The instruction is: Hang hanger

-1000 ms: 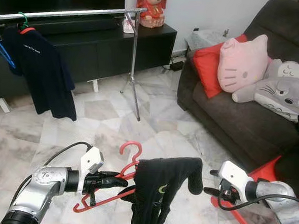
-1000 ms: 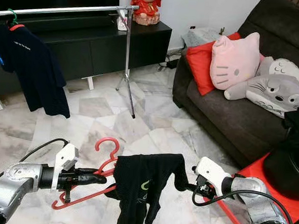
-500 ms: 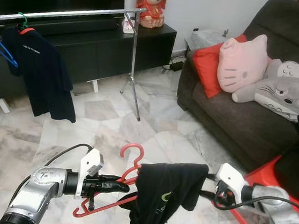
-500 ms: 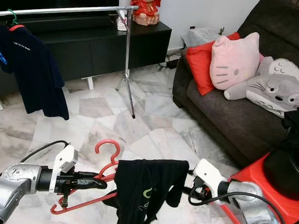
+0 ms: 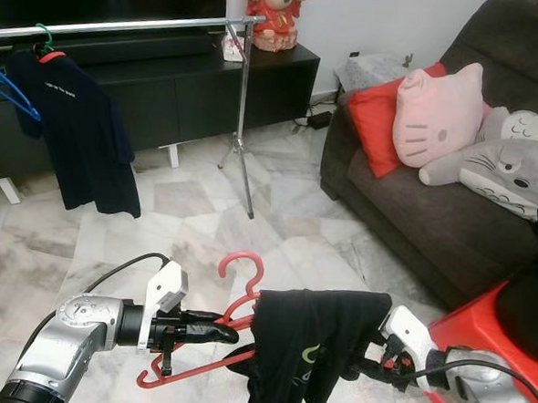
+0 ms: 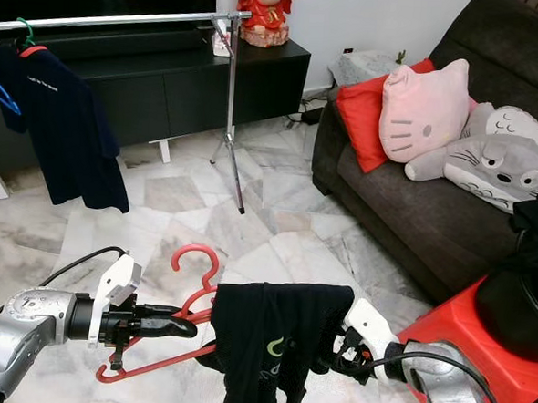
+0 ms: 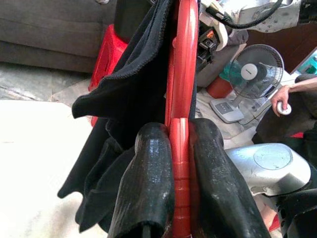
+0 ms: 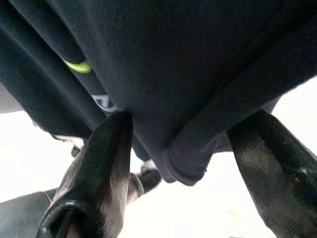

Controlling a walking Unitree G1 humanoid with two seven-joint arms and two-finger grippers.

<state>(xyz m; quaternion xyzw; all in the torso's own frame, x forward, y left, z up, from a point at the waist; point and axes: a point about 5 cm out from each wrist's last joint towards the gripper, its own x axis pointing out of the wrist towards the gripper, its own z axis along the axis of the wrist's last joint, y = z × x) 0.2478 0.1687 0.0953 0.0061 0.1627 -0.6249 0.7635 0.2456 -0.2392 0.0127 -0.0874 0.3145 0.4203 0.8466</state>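
My left gripper (image 5: 223, 330) is shut on the upper arm of a red hanger (image 5: 243, 271), whose hook points up and away; the wrist view shows both fingers (image 7: 148, 163) clamping the red bar (image 7: 182, 64). A black garment (image 5: 308, 345) hangs draped over the hanger's right half. My right gripper (image 6: 340, 356) is up against the garment's right edge. Seen from the right wrist, its fingers (image 8: 106, 158) stand wide apart with a fold of the black cloth (image 8: 163, 74) between them. Far left, a steel clothes rail (image 5: 124, 24) carries a dark t-shirt (image 5: 81, 131) and a blue hanger (image 5: 9, 90).
The rail's stand (image 5: 242, 118) is planted on the marble floor ahead. A dark sofa (image 5: 415, 210) with cushions and plush toys fills the right. A red box (image 5: 466, 337) is by my right arm, a black TV cabinet (image 5: 212, 88) behind the rail. A person's hand (image 7: 282, 99) and a fan (image 7: 250, 74) lie behind.
My right gripper has moved left into the garment's right edge, and the sleeve that stuck out there now lies flatter on the hanger. The left gripper keeps its hold.
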